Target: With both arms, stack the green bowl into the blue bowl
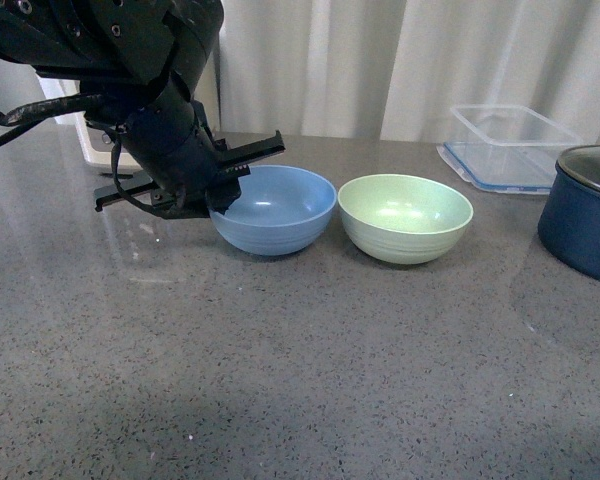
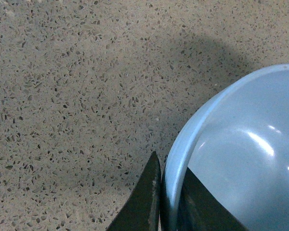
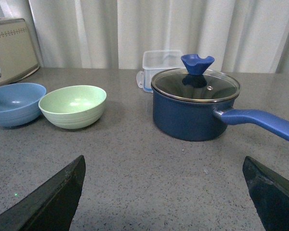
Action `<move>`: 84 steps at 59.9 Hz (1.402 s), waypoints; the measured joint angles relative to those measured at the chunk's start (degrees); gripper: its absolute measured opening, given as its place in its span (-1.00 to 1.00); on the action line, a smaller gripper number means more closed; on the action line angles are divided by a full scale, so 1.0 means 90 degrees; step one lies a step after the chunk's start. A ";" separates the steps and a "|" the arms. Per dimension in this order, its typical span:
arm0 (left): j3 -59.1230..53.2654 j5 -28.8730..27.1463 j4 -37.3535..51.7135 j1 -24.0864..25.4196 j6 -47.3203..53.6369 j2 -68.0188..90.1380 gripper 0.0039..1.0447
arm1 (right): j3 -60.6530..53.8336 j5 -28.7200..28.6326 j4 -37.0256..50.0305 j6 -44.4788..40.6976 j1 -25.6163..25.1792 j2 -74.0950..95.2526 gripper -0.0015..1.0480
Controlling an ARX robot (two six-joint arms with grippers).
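Observation:
The blue bowl (image 1: pixel 276 210) sits on the grey counter, touching or nearly touching the green bowl (image 1: pixel 405 217) to its right. My left gripper (image 1: pixel 223 188) is shut on the blue bowl's left rim, one finger inside and one outside; the left wrist view shows the rim (image 2: pixel 176 159) pinched between the black fingers (image 2: pixel 147 202). My right gripper (image 3: pixel 166 192) is open and empty, low over the counter, well away from both bowls, which show far off in its view: blue bowl (image 3: pixel 14 103), green bowl (image 3: pixel 73 106). The right arm is out of the front view.
A dark navy pot (image 1: pixel 585 215) with a glass lid and long blue handle (image 3: pixel 260 122) stands at the right. A clear plastic container (image 1: pixel 510 145) lies behind it. A cream appliance (image 3: pixel 9 50) stands at the back left. White curtains hang behind.

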 joint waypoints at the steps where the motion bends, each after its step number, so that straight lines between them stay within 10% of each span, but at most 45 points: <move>1: 0.0005 0.0012 -0.0002 -0.0002 0.0002 0.0002 -0.78 | 0.0000 0.0000 0.0000 0.0002 0.0000 0.0000 0.81; 27: -0.1294 -0.0272 0.1506 -0.0024 0.0979 -0.1923 0.91 | 0.0000 0.0000 0.0000 0.0002 0.0000 0.0000 0.81; 35: -0.3339 -0.0787 0.4408 -0.0046 0.2433 -0.4034 0.83 | 0.0000 0.0000 0.0000 0.0000 0.0000 0.0000 0.81; 64: -0.7890 -0.0010 0.6156 0.0821 0.3070 -0.6739 -0.92 | 0.0000 -0.0002 0.0000 0.0000 0.0000 -0.0002 0.81; 84: -0.9136 0.0330 0.6237 0.1185 0.3082 -0.7815 -0.93 | 0.0000 -0.0002 0.0000 0.0002 0.0000 -0.0002 0.81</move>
